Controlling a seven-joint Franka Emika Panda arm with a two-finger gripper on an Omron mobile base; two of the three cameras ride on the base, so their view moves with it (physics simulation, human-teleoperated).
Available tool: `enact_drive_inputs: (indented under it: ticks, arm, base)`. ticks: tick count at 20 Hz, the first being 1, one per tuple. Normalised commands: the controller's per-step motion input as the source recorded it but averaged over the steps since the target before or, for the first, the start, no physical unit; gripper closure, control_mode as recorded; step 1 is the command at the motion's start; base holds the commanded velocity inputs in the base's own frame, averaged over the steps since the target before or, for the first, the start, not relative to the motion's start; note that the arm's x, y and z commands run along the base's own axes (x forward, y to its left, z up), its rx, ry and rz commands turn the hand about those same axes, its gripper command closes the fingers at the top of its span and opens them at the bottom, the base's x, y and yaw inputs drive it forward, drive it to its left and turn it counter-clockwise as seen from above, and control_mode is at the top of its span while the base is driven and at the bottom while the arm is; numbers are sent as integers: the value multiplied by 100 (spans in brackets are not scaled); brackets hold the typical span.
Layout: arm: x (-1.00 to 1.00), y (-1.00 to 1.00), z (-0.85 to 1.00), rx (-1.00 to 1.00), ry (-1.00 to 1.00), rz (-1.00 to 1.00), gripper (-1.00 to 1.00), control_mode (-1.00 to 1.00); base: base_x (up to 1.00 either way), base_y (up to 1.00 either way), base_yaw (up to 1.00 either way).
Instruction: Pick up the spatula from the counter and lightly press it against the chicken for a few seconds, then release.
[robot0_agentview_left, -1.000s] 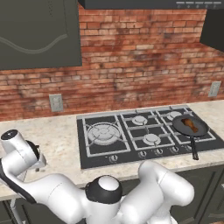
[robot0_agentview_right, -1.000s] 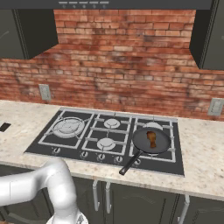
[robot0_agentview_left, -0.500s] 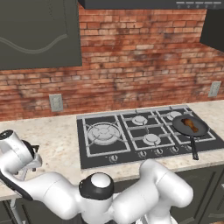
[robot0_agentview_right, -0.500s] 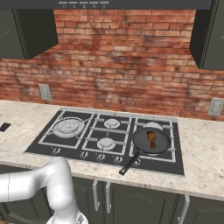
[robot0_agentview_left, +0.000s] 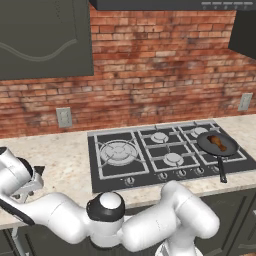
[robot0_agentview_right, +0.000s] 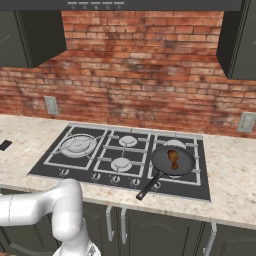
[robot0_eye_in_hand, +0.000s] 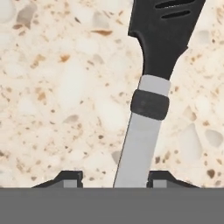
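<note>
Elbow (robot0_agentview_left: 111, 207) shifted slightly left in left base view; chicken drumstick (robot0_agentview_left: 217, 141) sits in the frying pan (robot0_agentview_left: 227, 149). Right base view: spatula (robot0_agentview_right: 4, 145) lies at the counter (robot0_agentview_right: 30, 135) left edge. Hand view: gripper (robot0_eye_in_hand: 116, 177) straddles its handle, jaws apart, not yet clamped; grasp pending.

A kitchen: black five-burner gas hob (robot0_agentview_left: 165, 152) sunk in a speckled beige stone counter (robot0_agentview_left: 65, 160), red brick wall (robot0_agentview_left: 160, 75) at its 12 o'clock, dark grey cupboards (robot0_agentview_left: 45, 37) overhead, black frying pan (robot0_agentview_right: 161, 162) with a browned chicken piece (robot0_agentview_right: 173, 159) at its 3 o'clock.
</note>
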Motion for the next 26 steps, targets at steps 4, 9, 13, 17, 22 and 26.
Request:
enact_drive_inputs:
  ticks: [4, 9, 13, 17, 22, 26]
  arm:
    - [-35, -14, 1, -3, 0, 0, 100, -100]
    - [-67, -34, 27, 0, -3, 0, 100, -100]
    - [-68, -50, 48, 0, -6, 0, 100, -100]
    - [-60, -70, 46, 0, -12, 0, 100, -100]
    - [-59, -88, 48, 0, -13, 1, 100, -100]
    - [-60, -94, 52, 2, -13, 4, 100, -100]
  base:
    - [0, 0, 0]
    - [0, 0, 0]
    - [0, 0, 0]
    - [0, 0, 0]
    - [0, 0, 0]
    - [0, 0, 0]
